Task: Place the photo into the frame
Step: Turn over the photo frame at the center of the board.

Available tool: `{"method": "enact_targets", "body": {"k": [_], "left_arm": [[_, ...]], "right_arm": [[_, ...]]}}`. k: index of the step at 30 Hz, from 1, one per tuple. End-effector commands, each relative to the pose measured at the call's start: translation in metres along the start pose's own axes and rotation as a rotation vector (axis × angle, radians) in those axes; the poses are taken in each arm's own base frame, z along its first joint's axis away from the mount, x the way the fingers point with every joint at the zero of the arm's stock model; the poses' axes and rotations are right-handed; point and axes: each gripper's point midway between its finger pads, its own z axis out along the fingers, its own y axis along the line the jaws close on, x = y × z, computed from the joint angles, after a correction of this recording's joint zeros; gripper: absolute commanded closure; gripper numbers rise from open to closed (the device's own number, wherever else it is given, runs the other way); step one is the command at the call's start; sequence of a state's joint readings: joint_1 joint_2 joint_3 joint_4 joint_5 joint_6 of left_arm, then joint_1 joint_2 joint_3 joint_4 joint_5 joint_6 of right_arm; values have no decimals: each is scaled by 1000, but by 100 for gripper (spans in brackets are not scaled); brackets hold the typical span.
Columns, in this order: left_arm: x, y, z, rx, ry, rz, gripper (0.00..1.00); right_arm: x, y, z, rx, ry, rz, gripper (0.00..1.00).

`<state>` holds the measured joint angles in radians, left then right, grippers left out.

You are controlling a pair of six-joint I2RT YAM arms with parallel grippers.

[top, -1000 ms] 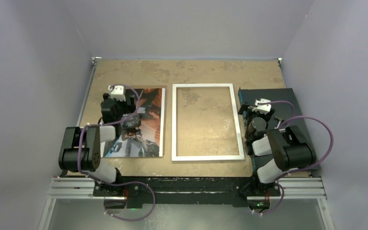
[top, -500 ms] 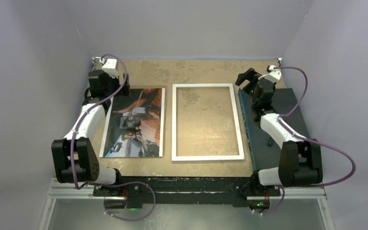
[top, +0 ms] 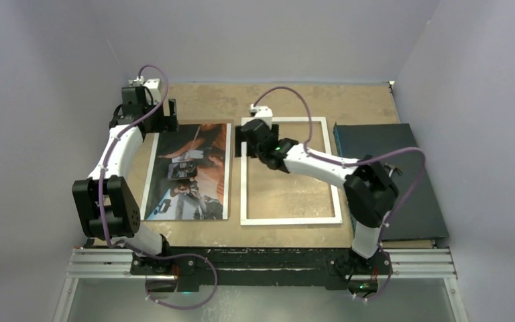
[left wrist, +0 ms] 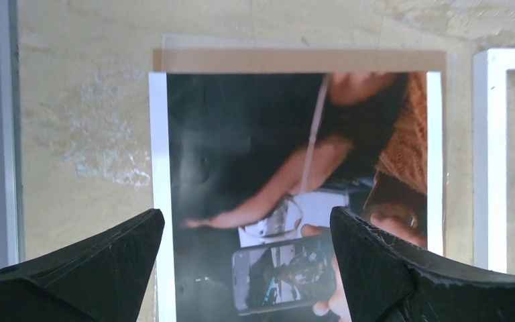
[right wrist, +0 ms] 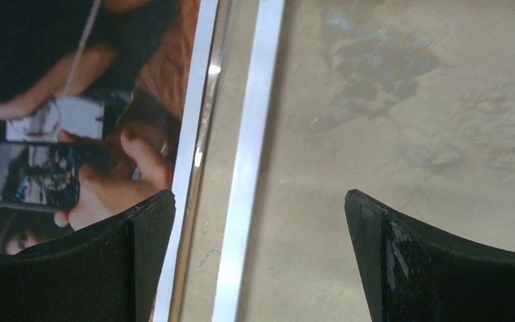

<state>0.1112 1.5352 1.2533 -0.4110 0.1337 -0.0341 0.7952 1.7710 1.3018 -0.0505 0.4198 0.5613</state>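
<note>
mottled tan table [top: 349,100], dark mat [top: 375,137] at right, perhaps a brown board [left wrist: 295,60]

The left gripper [left wrist: 246,213] has its jaws spread wide, holding nothing. Between and beyond them the photo [left wrist: 295,168] lies flat on the mottled tan surface [left wrist: 87,121]. A brown board [left wrist: 302,60] peeks out past the photo's far edge. Beyond the right jaw runs a white rail of the frame [left wrist: 489,161], just beside the photo.

Top view high above, looking down, wrist views close, facing down, both sharing the photo [left wrist: 241,154]
</note>
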Motion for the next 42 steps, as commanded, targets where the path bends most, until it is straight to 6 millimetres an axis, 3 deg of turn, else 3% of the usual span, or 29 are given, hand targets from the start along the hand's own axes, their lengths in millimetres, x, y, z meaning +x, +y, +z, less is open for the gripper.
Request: {"method": "enact_targets", "body": {"k": [1, 6, 19, 24, 28, 37, 42], "left_arm": [[2, 13, -9, -60, 64, -13, 7], [9, 20, -18, -89, 94, 47, 8], [42, 18, -28, -58, 229, 93, 16], [42, 18, -33, -63, 229, 95, 16], [43, 12, -34, -39, 221, 74, 16], [38, -1, -32, 22, 216, 27, 18], [40, -15, -35, 94, 200, 10, 19]], "right_arm": [[33, 17, 0, 114, 73, -72, 1], [70, 36, 14, 114, 141, -93, 5], [122, 28, 39, 161, 214, -149, 32], [127, 31, 43, 158, 224, -138, 53], [103, 50, 32, 109, 211, -101, 70], [-31, 102, -26, -88, 29, 59, 98], [-84, 113, -55, -268, 12, 203, 100]]}}
